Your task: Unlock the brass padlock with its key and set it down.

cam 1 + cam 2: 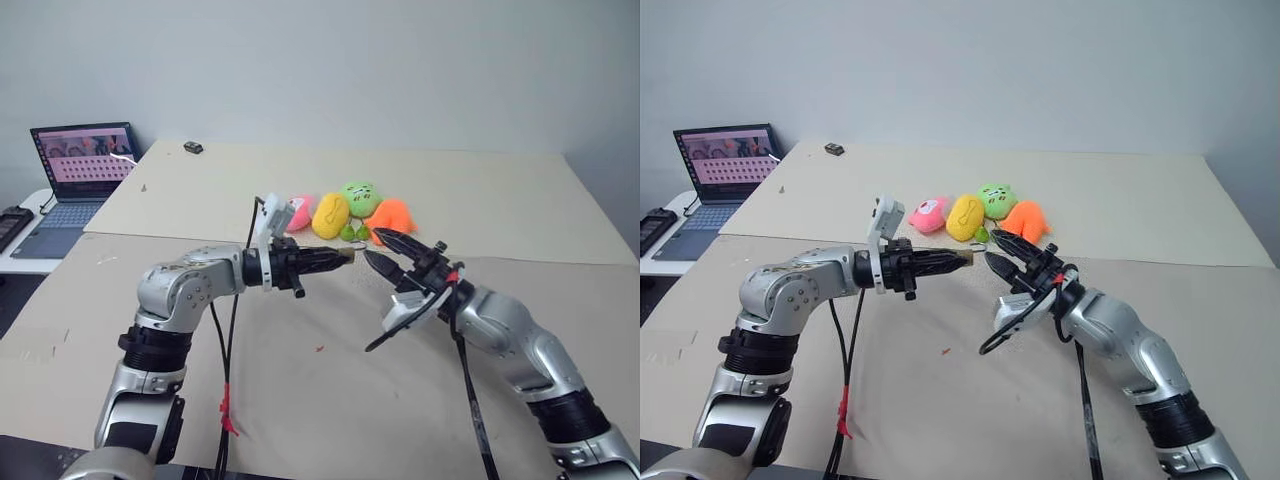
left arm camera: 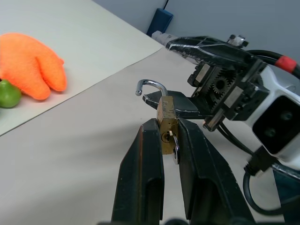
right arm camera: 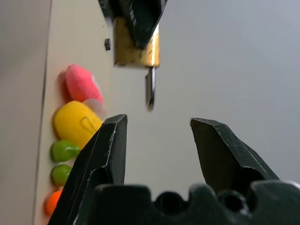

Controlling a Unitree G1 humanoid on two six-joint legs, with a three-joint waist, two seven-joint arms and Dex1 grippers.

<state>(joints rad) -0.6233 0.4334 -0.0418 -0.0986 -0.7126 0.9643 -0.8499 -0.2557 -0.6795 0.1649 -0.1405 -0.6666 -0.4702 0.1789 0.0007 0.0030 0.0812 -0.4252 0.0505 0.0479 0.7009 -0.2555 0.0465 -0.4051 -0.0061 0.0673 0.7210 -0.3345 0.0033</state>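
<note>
My left gripper (image 1: 345,257) is shut on the brass padlock (image 2: 166,123) and holds it level above the table, pointing toward the right arm. The lock's silver shackle (image 2: 152,85) stands swung open like a hook. A small silver key (image 2: 175,150) sticks out of the keyhole; in the right wrist view the shackle (image 3: 149,89), seen edge-on, sticks out from the padlock (image 3: 133,47). My right gripper (image 1: 375,246) sits a short way from the lock, open, its fingers (image 3: 112,140) spread with nothing between them.
A row of plush toys lies on the table behind the grippers: pink (image 1: 300,212), yellow (image 1: 330,215), green (image 1: 360,197), orange (image 1: 392,217). A laptop (image 1: 85,165) stands at far left. A small dark object (image 1: 193,148) sits at the table's back edge.
</note>
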